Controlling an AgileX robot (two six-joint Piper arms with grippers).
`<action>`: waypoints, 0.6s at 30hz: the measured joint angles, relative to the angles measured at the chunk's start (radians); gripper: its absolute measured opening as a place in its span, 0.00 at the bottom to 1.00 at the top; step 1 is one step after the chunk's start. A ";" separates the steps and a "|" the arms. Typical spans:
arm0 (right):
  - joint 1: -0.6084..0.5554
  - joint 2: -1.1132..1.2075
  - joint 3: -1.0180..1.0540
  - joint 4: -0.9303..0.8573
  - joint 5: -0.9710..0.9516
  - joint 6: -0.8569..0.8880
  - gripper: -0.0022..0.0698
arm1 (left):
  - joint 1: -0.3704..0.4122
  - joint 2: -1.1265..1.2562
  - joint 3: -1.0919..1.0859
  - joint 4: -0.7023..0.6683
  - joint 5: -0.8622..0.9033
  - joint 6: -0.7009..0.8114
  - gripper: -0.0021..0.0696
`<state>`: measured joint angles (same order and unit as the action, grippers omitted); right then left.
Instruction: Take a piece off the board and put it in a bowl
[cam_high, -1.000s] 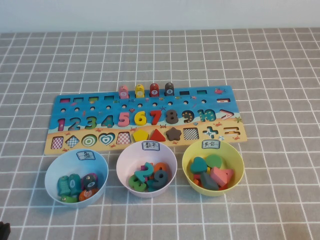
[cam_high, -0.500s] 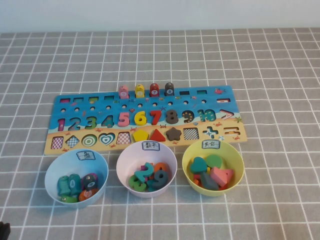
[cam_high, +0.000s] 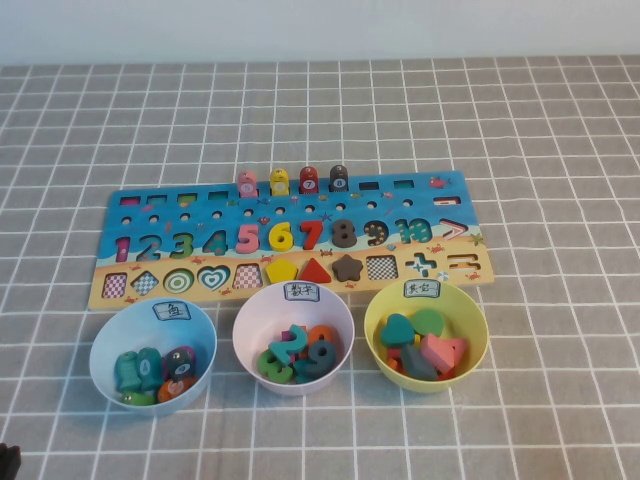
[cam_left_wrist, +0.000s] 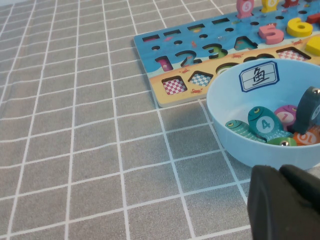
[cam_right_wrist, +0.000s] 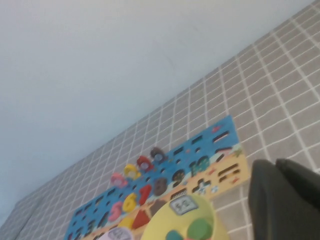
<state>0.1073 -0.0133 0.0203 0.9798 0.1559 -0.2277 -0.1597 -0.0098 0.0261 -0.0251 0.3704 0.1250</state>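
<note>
The brown 8 (cam_high: 343, 233) sits in its slot on the blue board (cam_high: 150, 205), between the red 7 (cam_high: 311, 234) and the 9 (cam_high: 376, 232), with a brown star (cam_high: 346, 267) in the sand-coloured strip just below it. On the far side of the board four small pegs (cam_high: 293, 181) stand upright in a row. Three bowls line the near edge of the board: the pink bowl (cam_high: 250, 312) in the middle, directly in front of the 6 and 7 and holding several number pieces, a blue bowl (cam_high: 105, 345) to its left with fish pieces, and a yellow bowl (cam_high: 475, 325) to its right with shape pieces. The left gripper (cam_left_wrist: 282, 205) hangs low just beside the blue bowl, near the table's left front; its fingers are closed on nothing. The right gripper (cam_right_wrist: 287, 200) is raised on the yellow bowl's side, well apart from the board, and is closed on nothing.
</note>
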 joint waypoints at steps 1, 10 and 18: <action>0.000 0.004 -0.015 0.000 0.035 0.000 0.01 | 0.000 0.000 0.000 0.000 0.000 0.000 0.02; 0.000 0.383 -0.312 -0.192 0.382 -0.004 0.01 | 0.000 0.000 0.000 0.000 0.000 0.000 0.02; 0.000 0.799 -0.555 -0.369 0.607 -0.004 0.01 | 0.000 0.000 0.000 0.000 0.000 0.000 0.02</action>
<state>0.1073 0.7861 -0.5349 0.6111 0.7629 -0.2315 -0.1597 -0.0098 0.0261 -0.0251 0.3704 0.1250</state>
